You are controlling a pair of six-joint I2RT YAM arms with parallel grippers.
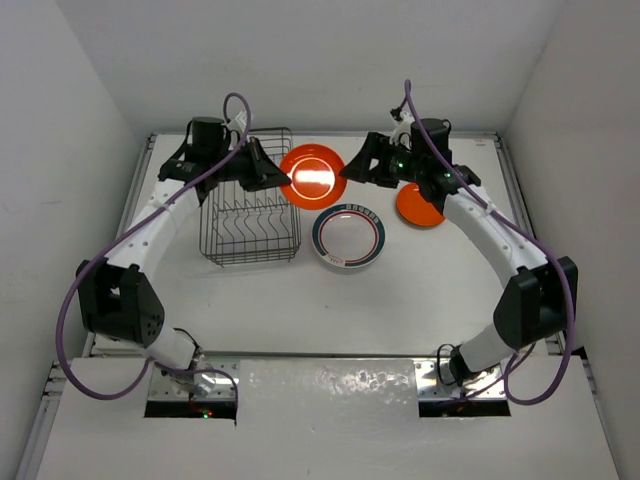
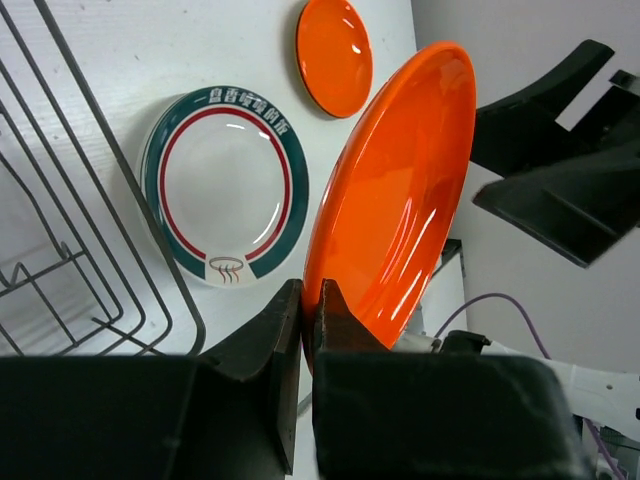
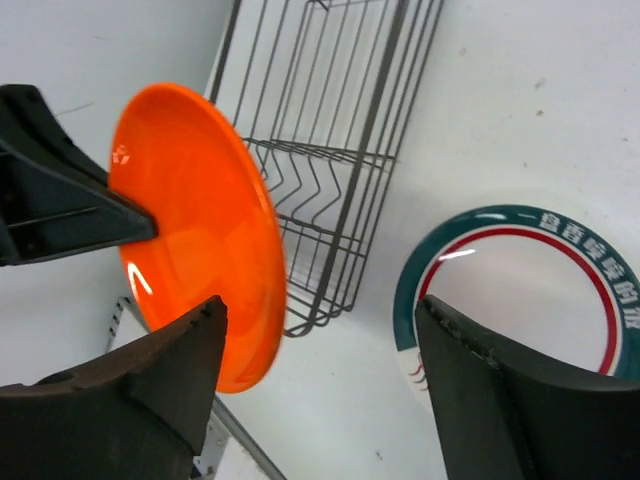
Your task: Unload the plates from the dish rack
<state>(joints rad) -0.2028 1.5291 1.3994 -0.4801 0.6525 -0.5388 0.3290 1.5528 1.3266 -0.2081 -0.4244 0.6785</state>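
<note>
Left arm base point(image 1: 185, 372) and right arm base point(image 1: 462, 368) sit at the near edge of the table point(image 1: 300, 310). Both arms reach away toward the far end.

Mid-table: white plate with teal-and-red rim point(image 1: 348, 238) lies flat, face up, just right of the dish rack point(image 1: 250, 215). The rack is on the left side. Its wires and prongs hold no plate in the overhead or right wrist views.

Farther right: small orange plate point(image 1: 418, 210) lies flat on the table, partly hidden under the right arm.

Farther back: larger orange plate point(image 1: 312, 175) is off the table, held roughly level just past the rack's far right corner. The left gripper point(image 2: 310, 305) is pinched narrow on its left rim, 1 finger on each face. The right gripper point(image 3: 320, 305) faces this plate from the other side with its fingers spread wide, holding nothing. Its left finger overlaps the plate in its own view, and I cannot tell whether they touch.

Count: 3 plates in sight, 2 set down and 1 in the air.

Judgement: unloading looks nearly done. What remains is to get the held plate down flat on the table. The open right gripper sits as if ready for a hand-over, but that is a guess.
</note>
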